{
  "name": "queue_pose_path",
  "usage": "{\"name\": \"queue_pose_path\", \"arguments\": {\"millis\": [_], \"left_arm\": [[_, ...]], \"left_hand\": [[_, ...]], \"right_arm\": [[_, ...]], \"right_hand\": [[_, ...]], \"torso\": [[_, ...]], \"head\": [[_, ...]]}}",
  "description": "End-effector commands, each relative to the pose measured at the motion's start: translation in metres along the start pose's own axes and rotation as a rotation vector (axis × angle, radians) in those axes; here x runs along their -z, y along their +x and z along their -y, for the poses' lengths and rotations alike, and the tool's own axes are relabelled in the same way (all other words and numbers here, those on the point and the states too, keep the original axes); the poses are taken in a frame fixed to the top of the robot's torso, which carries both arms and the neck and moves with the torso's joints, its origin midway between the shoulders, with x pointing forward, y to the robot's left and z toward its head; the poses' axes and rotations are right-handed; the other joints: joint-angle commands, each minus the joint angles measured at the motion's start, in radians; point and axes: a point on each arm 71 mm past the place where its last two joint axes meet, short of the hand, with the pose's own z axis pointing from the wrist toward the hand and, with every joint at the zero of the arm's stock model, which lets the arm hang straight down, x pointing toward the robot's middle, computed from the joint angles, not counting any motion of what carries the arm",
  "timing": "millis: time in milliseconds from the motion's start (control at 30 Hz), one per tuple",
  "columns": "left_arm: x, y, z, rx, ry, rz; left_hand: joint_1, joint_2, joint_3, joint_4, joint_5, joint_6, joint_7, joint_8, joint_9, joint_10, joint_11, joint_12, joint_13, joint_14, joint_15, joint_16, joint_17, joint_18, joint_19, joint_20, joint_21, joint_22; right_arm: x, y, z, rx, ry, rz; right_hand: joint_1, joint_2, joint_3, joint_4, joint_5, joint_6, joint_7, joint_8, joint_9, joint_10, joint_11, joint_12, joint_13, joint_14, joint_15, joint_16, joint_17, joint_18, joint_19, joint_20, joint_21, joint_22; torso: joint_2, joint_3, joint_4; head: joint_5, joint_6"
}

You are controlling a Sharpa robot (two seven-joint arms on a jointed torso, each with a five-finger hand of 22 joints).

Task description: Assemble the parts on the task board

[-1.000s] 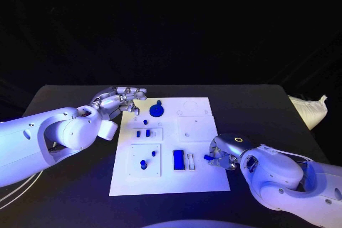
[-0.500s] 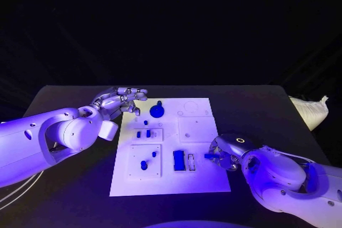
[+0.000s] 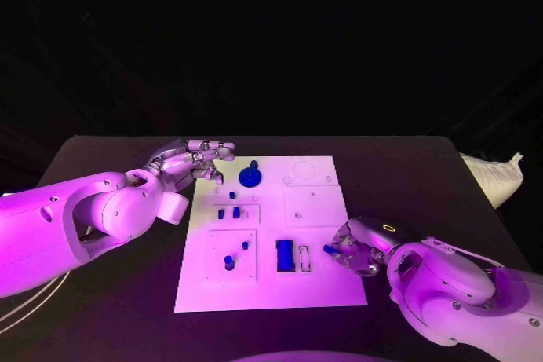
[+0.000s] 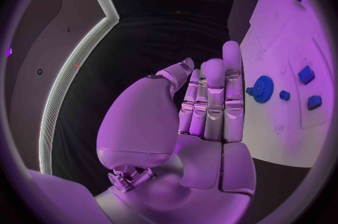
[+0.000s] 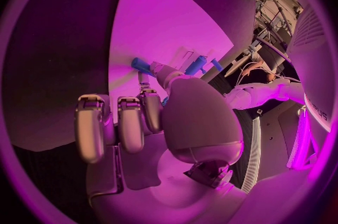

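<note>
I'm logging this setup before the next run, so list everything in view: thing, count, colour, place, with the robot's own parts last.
Table: one, black, under everything.
Task board: one, white, middle of the table.
Gear: one, blue, far end of the board near the left hand.
Long block: one, blue, near half of the board, beside an empty slot.
Small parts: several, blue, on the board's left half, for example and.
Bag: one, white, off the table's right edge.
Left hand: silver, fingers apart, holding nothing, at the board's far left corner.
Right hand: silver, at the board's right edge, holding a small blue part.
</note>
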Motion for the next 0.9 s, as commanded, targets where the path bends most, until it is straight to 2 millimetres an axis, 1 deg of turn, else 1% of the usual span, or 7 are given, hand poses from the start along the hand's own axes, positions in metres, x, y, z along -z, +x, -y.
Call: {"name": "queue_pose_path", "arguments": {"millis": [33,267,333,400,500,600,900], "left_arm": [[0.000,0.003,0.001,0.003,0.009,-0.022],[0.000,0.004,0.001,0.003,0.009,-0.025],[0.000,0.004,0.001,0.004,0.009,-0.025],[0.000,0.004,0.001,0.004,0.009,-0.025],[0.000,0.004,0.001,0.004,0.009,-0.026],[0.000,0.004,0.001,0.004,0.009,-0.026],[0.000,0.004,0.001,0.004,0.009,-0.027]], "left_hand": [[0.002,0.011,-0.003,0.000,-0.003,-0.008,-0.001,0.003,0.000,-0.007,-0.001,0.004,0.001,-0.010,0.000,0.006,-0.001,0.018,0.000,0.007,-0.003,-0.001],[0.002,0.011,-0.003,0.000,-0.003,-0.008,-0.001,0.003,0.000,-0.007,-0.001,0.004,0.001,-0.010,0.000,0.006,-0.001,0.018,0.000,0.007,-0.003,-0.001],[0.002,0.011,-0.003,0.000,-0.003,-0.008,-0.001,0.003,0.000,-0.007,-0.001,0.004,0.001,-0.010,0.000,0.006,-0.001,0.018,0.000,0.007,-0.003,-0.001],[0.002,0.011,-0.003,0.000,-0.003,-0.008,-0.001,0.003,0.000,-0.007,-0.001,0.004,0.001,-0.010,0.000,0.006,-0.001,0.018,0.000,0.007,-0.003,-0.001],[0.002,0.011,-0.003,0.000,-0.003,-0.008,-0.001,0.003,0.000,-0.007,-0.001,0.004,0.001,-0.010,0.000,0.006,-0.001,0.018,0.000,0.007,-0.003,-0.001],[0.002,0.011,-0.003,0.000,-0.003,-0.008,-0.001,0.003,0.000,-0.007,-0.001,0.004,0.001,-0.010,0.000,0.006,-0.001,0.018,0.000,0.007,-0.003,-0.001],[0.002,0.011,-0.003,0.000,-0.003,-0.008,-0.001,0.003,0.000,-0.007,-0.001,0.004,0.001,-0.010,0.000,0.006,-0.001,0.018,0.000,0.007,-0.003,-0.001]], "right_arm": [[0.001,0.003,-0.001,-0.112,0.023,-0.026],[0.000,0.007,-0.005,-0.172,0.027,-0.065],[-0.001,0.008,-0.007,-0.185,0.026,-0.076],[-0.002,0.009,-0.008,-0.192,0.026,-0.082],[-0.003,0.010,-0.010,-0.203,0.025,-0.084],[-0.004,0.011,-0.013,-0.214,0.022,-0.082],[-0.007,0.012,-0.021,-0.231,0.005,-0.081]], "right_hand": [[-0.024,-0.010,-0.006,0.014,0.017,0.021,-0.011,0.002,0.013,0.006,0.003,0.004,0.119,0.089,-0.004,0.003,0.184,-0.014,0.028,0.002,0.004,0.136],[-0.052,-0.029,-0.023,0.026,0.043,0.026,-0.013,0.002,0.015,0.008,0.002,0.007,0.121,0.089,-0.005,0.004,0.185,-0.014,0.029,0.001,0.004,0.138],[-0.065,-0.037,-0.035,0.032,0.062,0.029,-0.014,0.002,0.015,0.009,0.001,0.009,0.123,0.089,-0.005,0.004,0.186,-0.014,0.029,0.001,0.004,0.138],[-0.075,-0.042,-0.049,0.038,0.092,0.032,-0.014,0.002,0.016,0.010,0.001,0.011,0.124,0.089,-0.006,0.004,0.186,-0.014,0.030,0.000,0.005,0.138],[-0.090,-0.046,-0.069,0.048,0.114,0.035,-0.015,0.001,0.017,0.011,0.000,0.011,0.125,0.089,-0.006,0.005,0.187,-0.014,0.030,0.000,0.005,0.139],[-0.098,-0.046,-0.086,0.055,0.135,0.038,-0.016,0.001,0.018,0.012,-0.001,0.013,0.126,0.089,-0.007,0.005,0.187,-0.014,0.030,-0.001,0.005,0.139],[-0.101,-0.045,-0.097,0.059,0.143,0.040,-0.017,0.001,0.019,0.013,-0.001,0.015,0.127,0.090,-0.008,0.005,0.187,-0.015,0.030,-0.002,0.005,0.140]], "torso": [[0.000,0.0000,-0.0009],[0.000,-0.0007,-0.0001],[0.000,-0.0006,-0.0005],[0.000,-0.0010,-0.0001],[0.000,-0.0010,0.0005],[0.000,-0.0008,-0.0003],[0.000,-0.0004,-0.0003]], "head": [[0.002,-0.003],[0.002,-0.007],[0.002,-0.006],[0.002,-0.007],[0.004,-0.006],[0.006,-0.008],[0.009,-0.008]]}}
